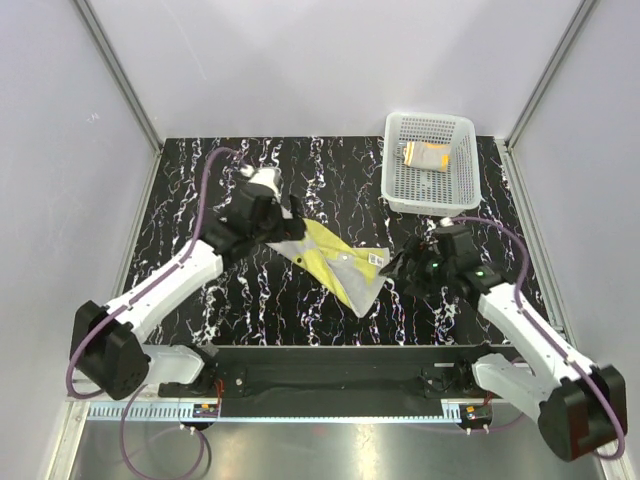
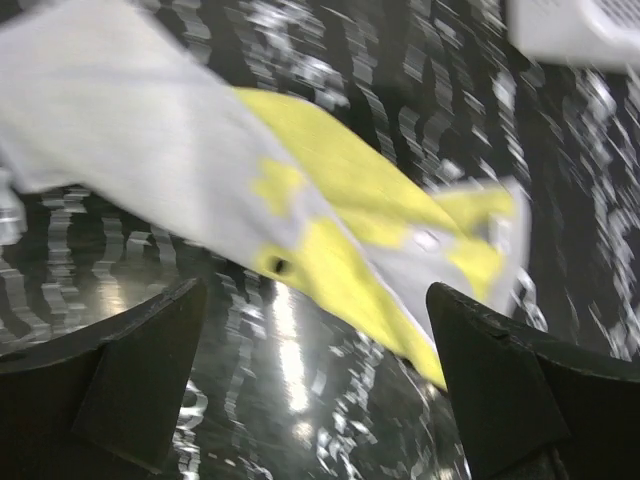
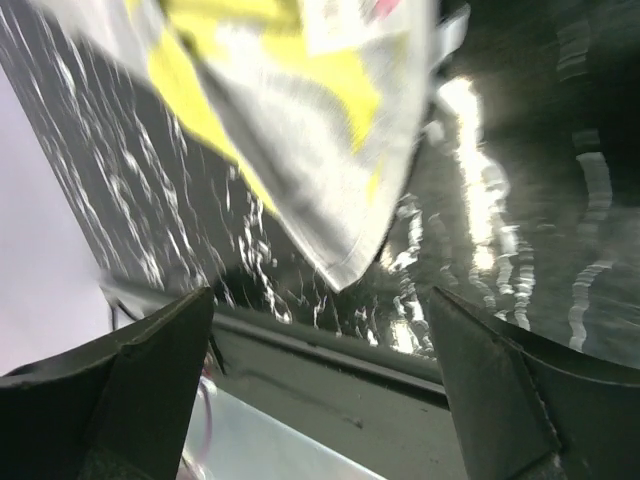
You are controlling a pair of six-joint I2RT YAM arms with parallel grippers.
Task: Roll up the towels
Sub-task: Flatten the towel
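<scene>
The yellow towel (image 1: 338, 262) lies spread on the black marbled table, mostly grey-white side up with yellow patches, one corner pointing toward the near edge. My left gripper (image 1: 292, 226) hovers open at the towel's far left end with nothing between its fingers. In the left wrist view the yellow towel (image 2: 330, 220) stretches just beyond the left gripper (image 2: 315, 345). My right gripper (image 1: 397, 266) stands open beside the towel's right edge, and the right wrist view shows the towel's corner (image 3: 345, 255) ahead of the empty right gripper (image 3: 320, 345). The orange towel (image 1: 425, 155) sits bundled in the basket.
The white perforated basket (image 1: 432, 204) stands at the back right of the table; its corner (image 2: 580, 30) shows in the left wrist view. The table's near edge and metal rail (image 3: 330, 350) lie nearer the robot than the right gripper. Grey walls enclose the table.
</scene>
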